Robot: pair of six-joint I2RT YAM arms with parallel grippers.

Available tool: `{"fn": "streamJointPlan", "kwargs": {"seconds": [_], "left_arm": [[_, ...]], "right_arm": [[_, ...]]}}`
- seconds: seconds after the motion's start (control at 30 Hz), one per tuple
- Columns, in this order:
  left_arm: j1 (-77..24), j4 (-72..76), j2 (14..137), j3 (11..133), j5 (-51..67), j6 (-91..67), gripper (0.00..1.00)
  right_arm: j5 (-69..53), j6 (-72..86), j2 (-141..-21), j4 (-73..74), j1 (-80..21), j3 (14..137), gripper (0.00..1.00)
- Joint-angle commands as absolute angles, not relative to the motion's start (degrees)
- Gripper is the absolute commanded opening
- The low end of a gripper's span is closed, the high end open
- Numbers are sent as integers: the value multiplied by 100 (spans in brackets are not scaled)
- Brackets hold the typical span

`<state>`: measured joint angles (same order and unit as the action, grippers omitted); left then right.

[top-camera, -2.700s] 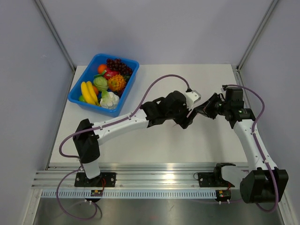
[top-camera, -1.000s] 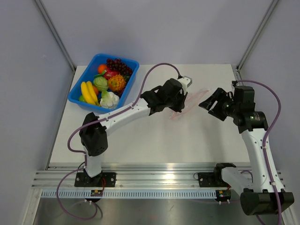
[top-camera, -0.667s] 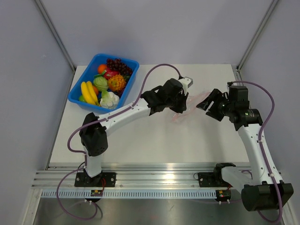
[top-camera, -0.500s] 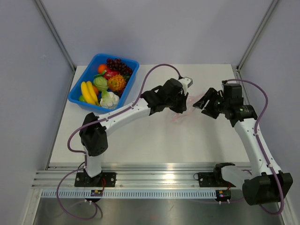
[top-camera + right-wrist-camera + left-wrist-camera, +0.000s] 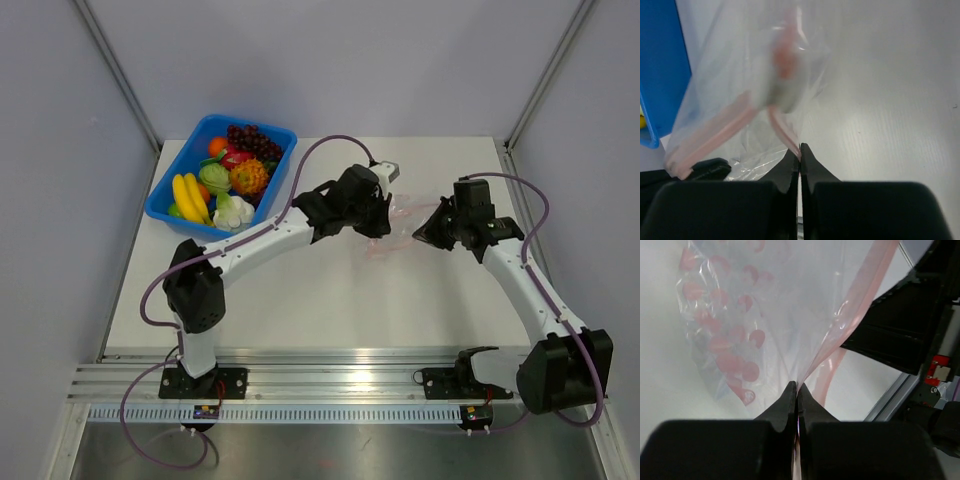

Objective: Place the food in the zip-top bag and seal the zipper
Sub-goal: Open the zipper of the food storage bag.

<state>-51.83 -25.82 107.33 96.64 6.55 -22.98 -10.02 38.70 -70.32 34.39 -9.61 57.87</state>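
Observation:
The zip-top bag [image 5: 400,222], clear plastic with red prints, hangs between my two grippers near the table's middle. My left gripper [image 5: 384,220] is shut on one side of the bag's mouth [image 5: 798,386]. My right gripper [image 5: 419,236] is shut on the other side, pinching the pink zipper [image 5: 784,131] at its tip [image 5: 800,150]. In the left wrist view the zipper [image 5: 866,295] runs up and right, and the mouth stands a little apart. The food [image 5: 228,172], with bananas [image 5: 189,197] and grapes [image 5: 254,141], lies in the blue tray, away from both grippers.
The blue tray [image 5: 161,212] stands at the table's back left, and its corner [image 5: 660,75] shows in the right wrist view. Metal frame posts rise at both back corners. The right arm's black body [image 5: 900,330] fills the right of the left wrist view.
My right gripper has moved left to the bag and closed on the zipper edge. The left gripper closed on the bag and shifted slightly back.

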Motion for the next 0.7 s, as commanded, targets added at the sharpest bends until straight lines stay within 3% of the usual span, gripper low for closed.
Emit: {"fn": "streamJointPlan", "kwargs": {"seconds": [0.0, 0.27, 0.5, 0.67], "left_arm": [[-4835, -2233, 10099, 9493, 905, -2469, 0], [-4518, -2197, 9932, 9290, 809, -2610, 0], [-4289, -2268, 9905, 9141, -254, -2593, 0], [-4263, -2136, 10028, 9070, -63, -2645, 0]], "right_arm": [[-185, 3569, -6741, 3681, -976, 6063, 0], [-316, 2989, -6882, 4437, -976, 6967, 0], [-1247, 2190, -6970, 5501, -993, 8050, 0], [-1371, 2250, -6952, 5546, -1028, 8236, 0]]}}
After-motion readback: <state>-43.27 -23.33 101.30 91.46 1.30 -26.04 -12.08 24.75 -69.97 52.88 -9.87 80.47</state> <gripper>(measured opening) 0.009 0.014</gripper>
